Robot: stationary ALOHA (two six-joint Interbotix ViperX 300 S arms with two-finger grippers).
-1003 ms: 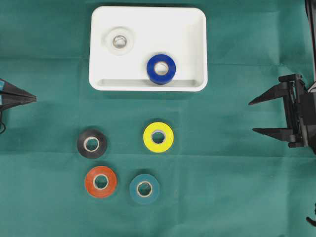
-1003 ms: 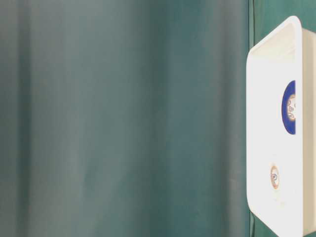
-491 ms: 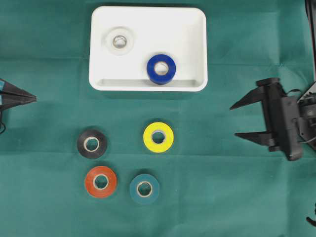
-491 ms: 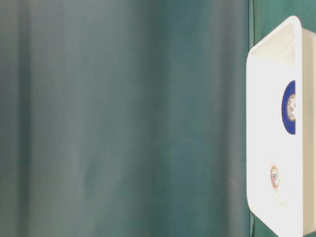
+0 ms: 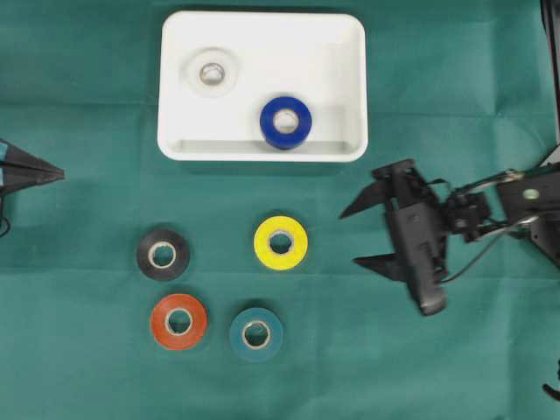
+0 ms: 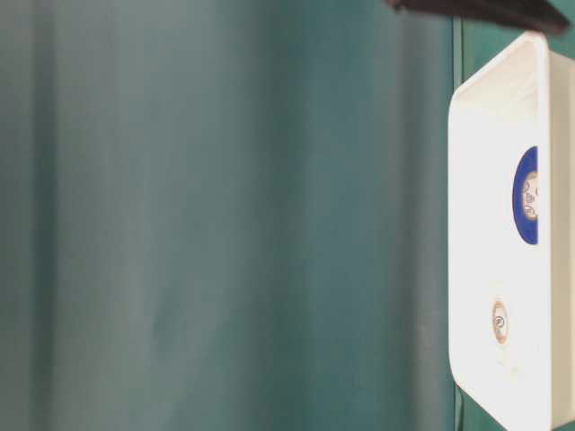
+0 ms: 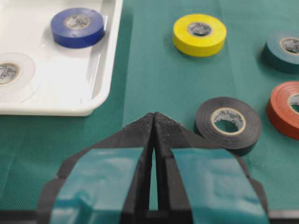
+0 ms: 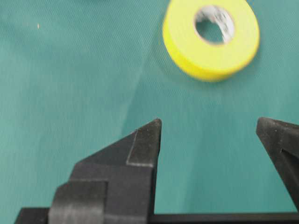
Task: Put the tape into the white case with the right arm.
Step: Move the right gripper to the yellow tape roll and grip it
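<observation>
The white case [image 5: 262, 44] sits at the back of the table with a white roll [image 5: 211, 73] and a blue roll [image 5: 285, 122] inside. A yellow tape [image 5: 280, 242] lies flat on the green cloth in front of it. My right gripper [image 5: 348, 238] is open and empty, its fingertips pointing left at the yellow tape and a short gap from it. In the right wrist view the yellow tape [image 8: 211, 37] lies ahead of the spread gripper [image 8: 209, 123]. My left gripper [image 5: 59, 175] is shut at the left edge, holding nothing.
A black roll [image 5: 163, 255], a red roll [image 5: 178, 321] and a teal roll [image 5: 255, 333] lie left of and in front of the yellow one. The table-level view shows the case [image 6: 485, 269] on its side and a dark finger [image 6: 476, 9] at the top edge.
My right gripper has moved left from the table's right edge toward the yellow tape, still open. The left gripper and all the rolls have stayed put.
</observation>
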